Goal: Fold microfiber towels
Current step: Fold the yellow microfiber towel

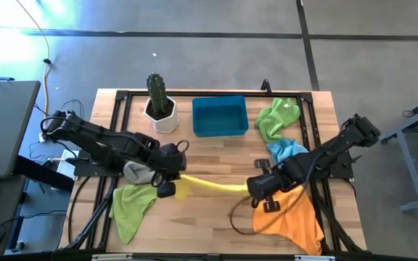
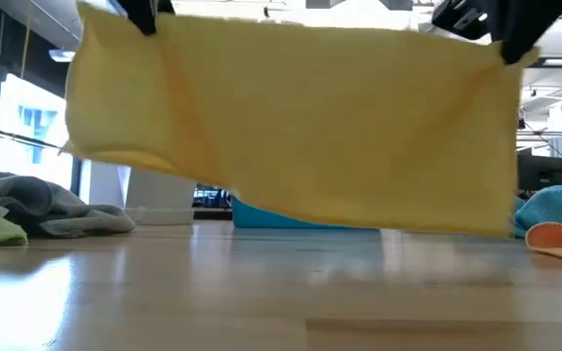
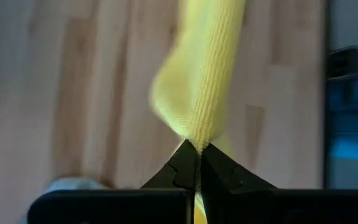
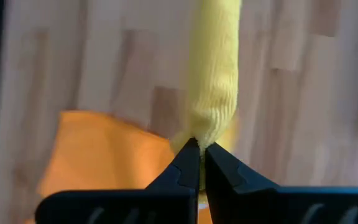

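Note:
The yellow towel (image 1: 212, 185) hangs stretched between my two grippers above the table's middle; in the low view (image 2: 291, 122) it is a wide sheet, its lower edge clear of the wood. My left gripper (image 1: 171, 181) is shut on its left end, my right gripper (image 1: 260, 190) on its right end. A lime green towel (image 1: 130, 204) and a grey towel (image 1: 138, 172) lie at the left. Another lime green towel (image 1: 278, 116), a light blue towel (image 1: 287, 151) and the orange towel (image 1: 294, 214) lie at the right. My left gripper pinches the yellow towel's upper left corner (image 3: 197, 134) between its two fingers. The towel hangs below, clear of the table, its top edge drawn taut toward the other gripper. My right gripper pinches the yellow towel's upper right corner (image 4: 205, 134) between its two fingers. The towel hangs below the fingers, lifted clear, its top edge taut.
A blue plastic bin (image 1: 220, 116) and a potted cactus (image 1: 160, 101) stand at the table's far side. A black frame (image 1: 194, 94) runs around the work area. Bare wood (image 1: 216, 156) lies between the bin and the hanging towel.

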